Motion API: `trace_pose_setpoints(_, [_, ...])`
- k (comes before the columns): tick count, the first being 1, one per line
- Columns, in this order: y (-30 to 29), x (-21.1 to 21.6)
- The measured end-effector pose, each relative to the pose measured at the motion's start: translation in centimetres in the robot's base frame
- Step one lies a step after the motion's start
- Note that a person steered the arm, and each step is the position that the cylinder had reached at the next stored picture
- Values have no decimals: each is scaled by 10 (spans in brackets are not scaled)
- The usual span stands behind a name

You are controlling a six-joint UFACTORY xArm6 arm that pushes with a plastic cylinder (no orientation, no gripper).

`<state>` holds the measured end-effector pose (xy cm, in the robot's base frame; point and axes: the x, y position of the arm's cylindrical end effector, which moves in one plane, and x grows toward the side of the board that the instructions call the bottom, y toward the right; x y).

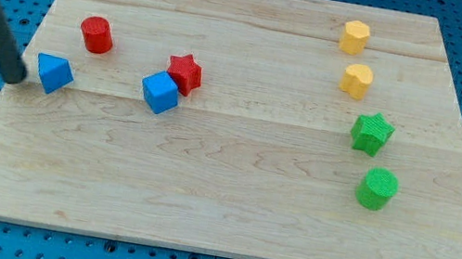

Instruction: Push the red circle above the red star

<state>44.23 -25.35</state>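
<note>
The red circle (96, 35) is a short, squat cylinder with a flat round top, standing upright on the far left part of the wooden tabletop (219, 203). It stands apart from every other block. To its right and slightly nearer lies the red star (185, 73), whose near-left side touches a blue cube (160, 92).

My tip (16, 78) rests at the left edge of the tabletop, just beside the left side of a blue triangular block (54, 74), nearly touching it. The red circle is farther away and to the right of my tip, with the blue triangular block nearer than the circle. The rod slants up toward the far left corner. There are no jaws on this rod, so nothing is spread, pressed or pinched.

On the right side four blocks stand in a column, from far to near: a yellow hexagon-like block (355, 36), a second yellow block (357, 79), a green star (371, 132) and a green circle (377, 188).
</note>
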Motion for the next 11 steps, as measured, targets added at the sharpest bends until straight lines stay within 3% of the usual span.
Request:
trace_pose_setpoints(1, [80, -11])
trace_pose_setpoints(2, [102, -22])
trace_pose_setpoints(3, [40, -28])
trace_pose_setpoints(4, [14, -83])
trace_pose_setpoints(5, [4, -101])
trace_pose_setpoints(7, [98, -47])
trace_pose_setpoints(8, [129, -69])
trace_pose_setpoints(10, [131, -168])
trace_pose_setpoints(11, [154, -169])
